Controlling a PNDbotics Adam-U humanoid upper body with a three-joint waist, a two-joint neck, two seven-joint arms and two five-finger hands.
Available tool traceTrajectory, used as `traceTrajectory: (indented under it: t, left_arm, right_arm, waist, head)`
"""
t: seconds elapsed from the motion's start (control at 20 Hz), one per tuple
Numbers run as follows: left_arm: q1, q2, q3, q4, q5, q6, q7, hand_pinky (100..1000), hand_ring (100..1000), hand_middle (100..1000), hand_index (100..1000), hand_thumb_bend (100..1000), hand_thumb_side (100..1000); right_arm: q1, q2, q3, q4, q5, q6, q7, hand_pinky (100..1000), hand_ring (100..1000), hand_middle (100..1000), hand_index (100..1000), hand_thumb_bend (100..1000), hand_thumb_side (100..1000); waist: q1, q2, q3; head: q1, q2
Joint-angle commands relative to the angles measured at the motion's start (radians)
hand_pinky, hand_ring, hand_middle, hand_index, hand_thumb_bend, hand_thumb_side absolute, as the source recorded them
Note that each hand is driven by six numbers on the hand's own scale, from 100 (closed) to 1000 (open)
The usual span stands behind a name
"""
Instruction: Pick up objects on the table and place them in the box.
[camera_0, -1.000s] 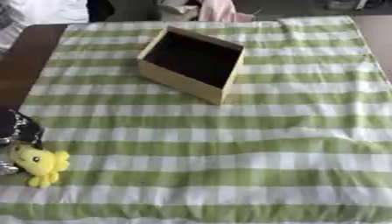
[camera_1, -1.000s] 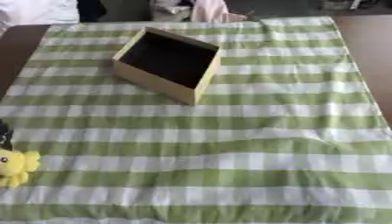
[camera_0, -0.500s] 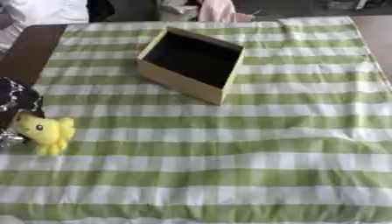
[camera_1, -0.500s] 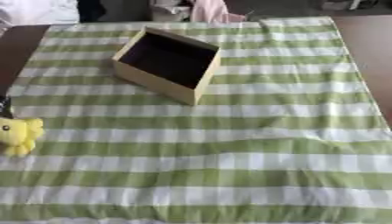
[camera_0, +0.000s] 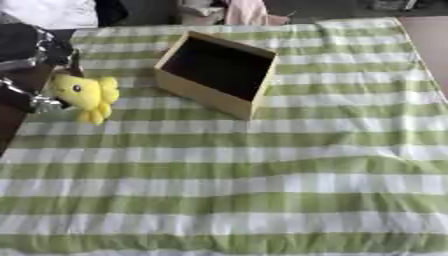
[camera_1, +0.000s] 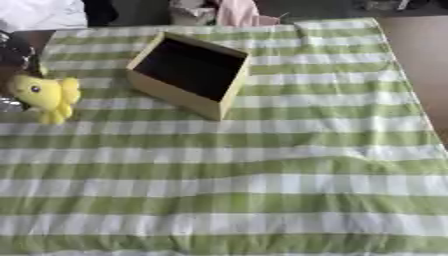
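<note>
My left hand (camera_0: 35, 65) has its fingers curled around the yellow plush toy (camera_0: 86, 94), just left of the box (camera_0: 219, 75). The box's open top lies to the toy's right, nearest this hand.

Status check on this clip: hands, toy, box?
Left hand shut on yellow toy, carried left of the box. Right hand out of view. Box looks empty; nothing between toy and box.

L hand (camera_0: 35, 65) at far left edge, fingers curled in a grasp; R arm unseen.
</note>
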Motion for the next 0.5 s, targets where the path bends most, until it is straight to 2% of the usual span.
traceTrajectory:
  t: [0.05,0.25,0.5]
  left_arm:
    - [-0.106,-0.095,0.000,0.062,0.026,-0.045,-0.111,386,524,463,571,100,100]
    - [-0.234,-0.224,0.018,0.158,-0.012,-0.039,-0.163,391,527,465,573,100,100]
    - [-0.332,-0.338,0.056,0.255,-0.125,-0.043,-0.148,390,526,465,571,100,100]
  right_arm:
    - [-0.020,-0.012,0.003,-0.017,-0.004,-0.005,0.005,644,718,749,772,100,780]
    - [-0.030,-0.004,0.003,-0.018,-0.004,-0.007,0.005,643,717,749,772,100,781]
    - [-0.042,0.003,0.005,-0.018,-0.015,-0.009,0.008,643,717,749,772,100,783]
  waist:
    - [-0.007,-0.015,-0.008]
    - [-0.015,-0.004,-0.029]
    - [-0.019,0.014,-0.053]
  head:
    - [0.008,0.003]
    - [0.021,-0.012]
    - [0.044,-0.033]
